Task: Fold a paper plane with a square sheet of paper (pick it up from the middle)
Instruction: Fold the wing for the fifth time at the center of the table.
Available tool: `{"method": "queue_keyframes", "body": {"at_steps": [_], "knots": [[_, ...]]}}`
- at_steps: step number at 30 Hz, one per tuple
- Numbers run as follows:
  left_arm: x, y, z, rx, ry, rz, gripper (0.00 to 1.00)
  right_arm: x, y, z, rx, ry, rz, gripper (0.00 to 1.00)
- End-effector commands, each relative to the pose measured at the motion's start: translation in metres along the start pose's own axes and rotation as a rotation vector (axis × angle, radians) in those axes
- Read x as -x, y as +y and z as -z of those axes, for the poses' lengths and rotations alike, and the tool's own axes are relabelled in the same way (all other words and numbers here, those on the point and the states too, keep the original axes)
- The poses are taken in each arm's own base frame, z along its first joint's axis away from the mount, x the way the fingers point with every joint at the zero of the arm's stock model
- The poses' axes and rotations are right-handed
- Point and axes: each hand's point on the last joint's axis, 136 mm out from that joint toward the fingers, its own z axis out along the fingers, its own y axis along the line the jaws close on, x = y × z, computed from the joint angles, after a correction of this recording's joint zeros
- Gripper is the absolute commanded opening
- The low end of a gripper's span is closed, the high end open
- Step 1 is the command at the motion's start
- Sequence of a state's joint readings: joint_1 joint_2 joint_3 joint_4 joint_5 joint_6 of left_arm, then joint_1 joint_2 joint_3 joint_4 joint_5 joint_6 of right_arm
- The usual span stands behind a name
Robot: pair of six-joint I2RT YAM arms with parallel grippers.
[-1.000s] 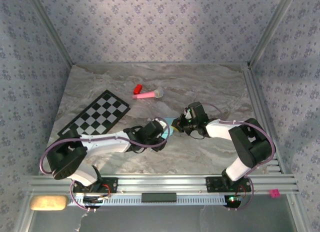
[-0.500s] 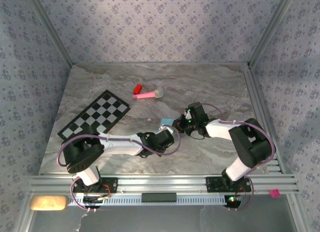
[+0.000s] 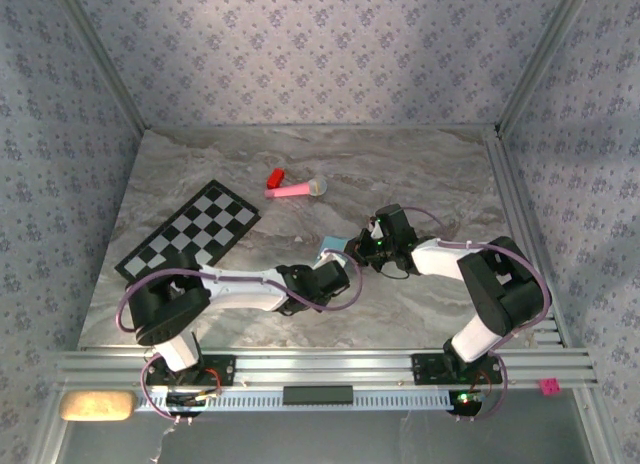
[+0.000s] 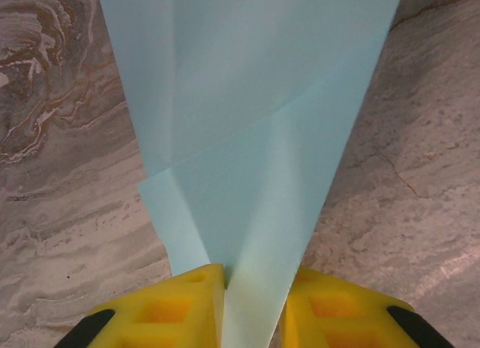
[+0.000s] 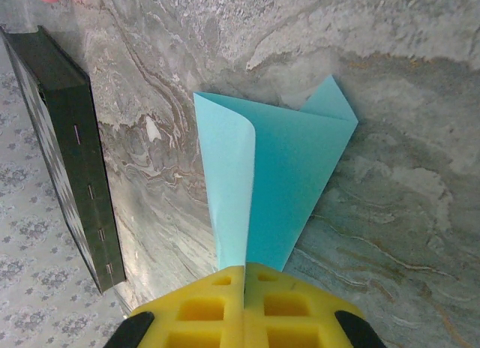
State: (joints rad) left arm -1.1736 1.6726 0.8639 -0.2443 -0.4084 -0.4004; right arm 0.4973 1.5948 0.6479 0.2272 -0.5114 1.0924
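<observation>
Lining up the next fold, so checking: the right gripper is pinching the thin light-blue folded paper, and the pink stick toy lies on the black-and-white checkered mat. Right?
Not quite. The pink stick toy lies on the marble table beyond the black-and-white checkered mat, not on it, as the top external view shows. The right gripper is indeed pinching the light-blue folded paper.

Lab test booth; wallpapered panels [image 3: 300, 44], aluminium frame [image 3: 330, 366], marble-print tabletop [image 3: 400, 164]

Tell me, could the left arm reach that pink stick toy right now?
Probably not yet: the way to the pink stick toy looks open, but the left gripper is part open around the blue paper, which the right gripper holds.
</observation>
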Motion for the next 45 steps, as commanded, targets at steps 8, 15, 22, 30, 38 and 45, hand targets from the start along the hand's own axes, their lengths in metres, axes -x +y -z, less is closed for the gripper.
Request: {"method": "queue_keyframes", "body": {"at_steps": [8, 15, 22, 30, 38, 45], "knots": [[0.0, -0.001, 0.0, 0.013, 0.009, -0.02, 0.2, 0.005, 0.007, 0.004, 0.002, -0.014, -0.004, 0.0], [0.002, -0.003, 0.001, -0.004, 0.002, -0.029, 0.1, 0.005, 0.003, 0.004, -0.006, -0.014, -0.005, 0.0], [0.003, -0.01, 0.0, -0.031, 0.019, -0.037, 0.05, 0.003, -0.002, 0.006, -0.043, -0.012, 0.017, 0.09], [0.002, -0.019, -0.009, -0.107, 0.093, 0.002, 0.07, 0.001, -0.012, 0.025, -0.12, -0.039, 0.083, 0.45], [0.011, -0.022, -0.01, -0.246, 0.146, 0.094, 0.11, -0.006, -0.044, 0.058, -0.268, -0.094, 0.113, 0.56], [0.02, -0.023, -0.009, -0.368, 0.182, 0.198, 0.11, -0.012, -0.044, 0.067, -0.241, -0.098, 0.134, 0.54]]}}
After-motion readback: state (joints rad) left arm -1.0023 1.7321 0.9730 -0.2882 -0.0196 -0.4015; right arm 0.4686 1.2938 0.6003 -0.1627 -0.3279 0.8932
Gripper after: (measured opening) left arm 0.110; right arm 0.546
